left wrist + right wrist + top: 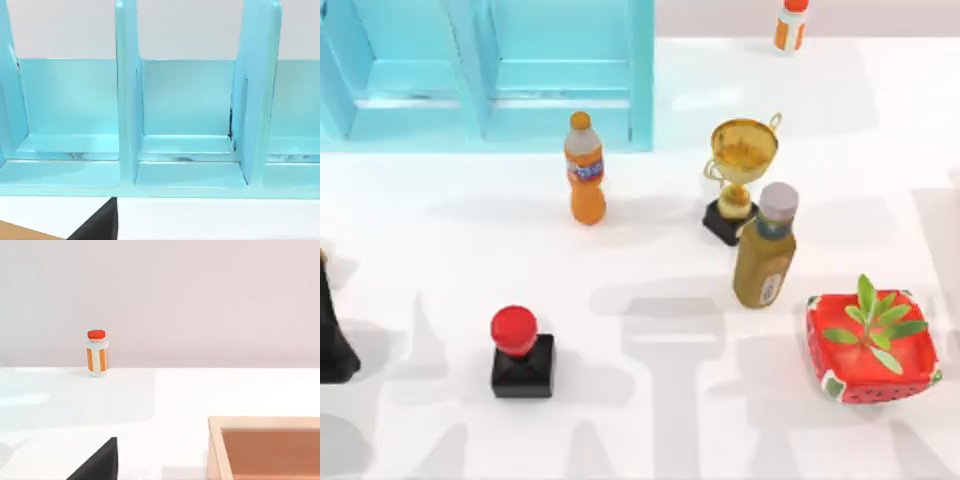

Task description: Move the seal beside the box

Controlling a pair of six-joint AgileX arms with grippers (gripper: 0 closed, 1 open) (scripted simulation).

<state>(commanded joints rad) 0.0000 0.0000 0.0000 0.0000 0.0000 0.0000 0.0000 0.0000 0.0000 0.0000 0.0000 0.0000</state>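
Observation:
The seal [521,352], a glossy red knob on a black square block, stands upright on the white table at front left. The box [872,347], red with green-and-white corners and a leafy plant inside, sits at front right, far from the seal. My left arm [332,340] shows as a dark shape at the table's left edge, well left of the seal. A black part of my left gripper [100,225] faces the cabinet. A black part of my right gripper [100,462] looks over the far table.
A light-blue cabinet [485,70] fills the back left. An orange soda bottle [585,170], a gold trophy cup [740,175] and a brown bottle [767,248] stand mid-table between seal and box. A small white-and-orange bottle [791,22] stands at the back. A tan tray edge [265,447] shows.

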